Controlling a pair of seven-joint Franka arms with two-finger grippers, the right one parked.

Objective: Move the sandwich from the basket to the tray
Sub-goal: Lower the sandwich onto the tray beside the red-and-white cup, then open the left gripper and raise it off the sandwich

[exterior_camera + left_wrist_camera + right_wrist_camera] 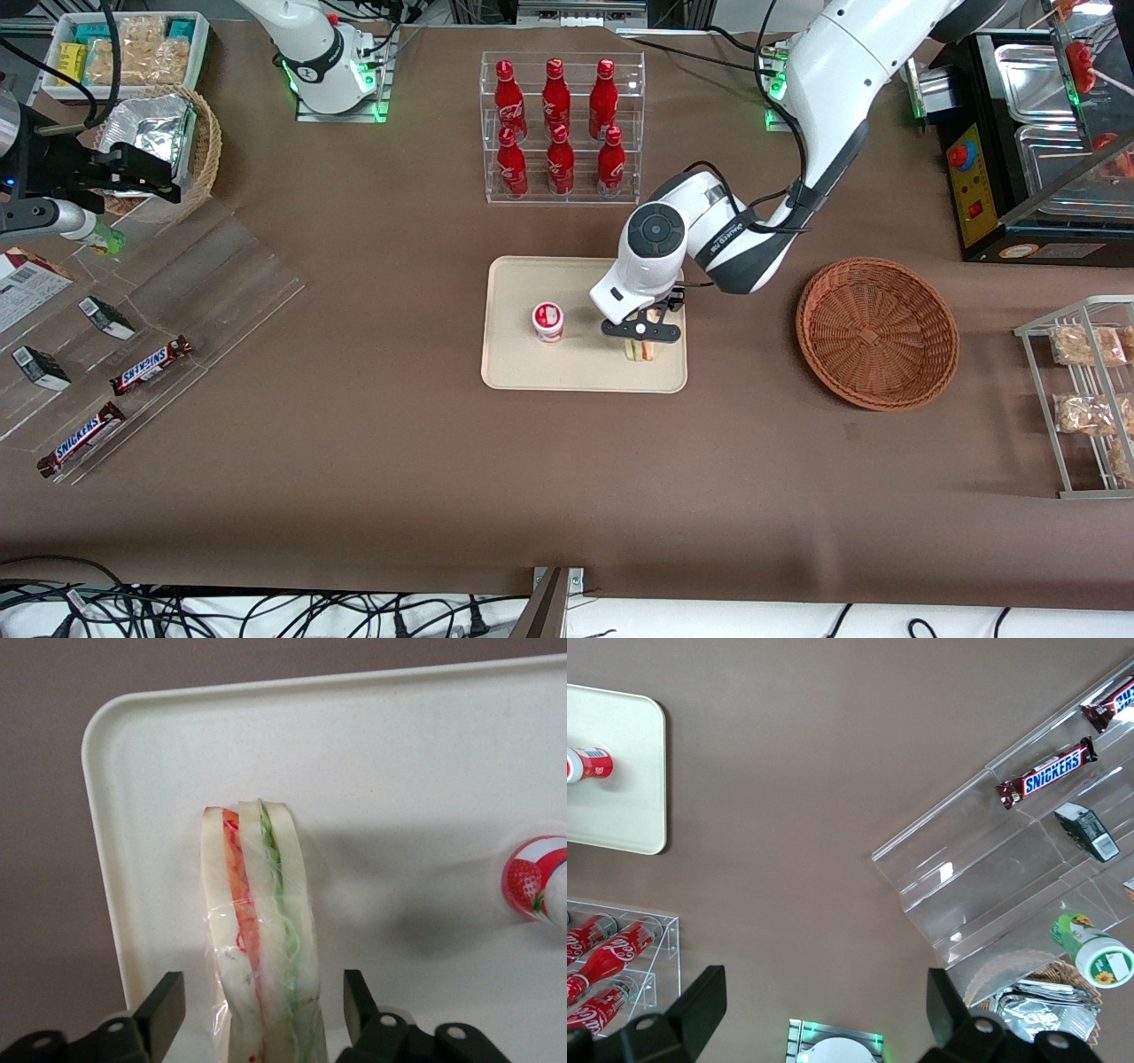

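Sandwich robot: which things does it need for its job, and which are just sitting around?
Needed: sandwich standing on the tray; empty basket; gripper open around the sandwich.

Just around: yogurt cup on the tray, cola bottles, Snickers bars, snack packets.

Glossy white arm, dark joint bands, black cable, black-fingered tool point(641, 331)

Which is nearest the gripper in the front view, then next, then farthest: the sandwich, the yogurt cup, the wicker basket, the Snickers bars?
Gripper is open over the tray.
1. Sandwich, right under it, on the tray.
2. Yogurt cup, beside it on the tray.
3. Basket, toward the working arm's end.
4. Snickers bars, toward the parked arm's end.
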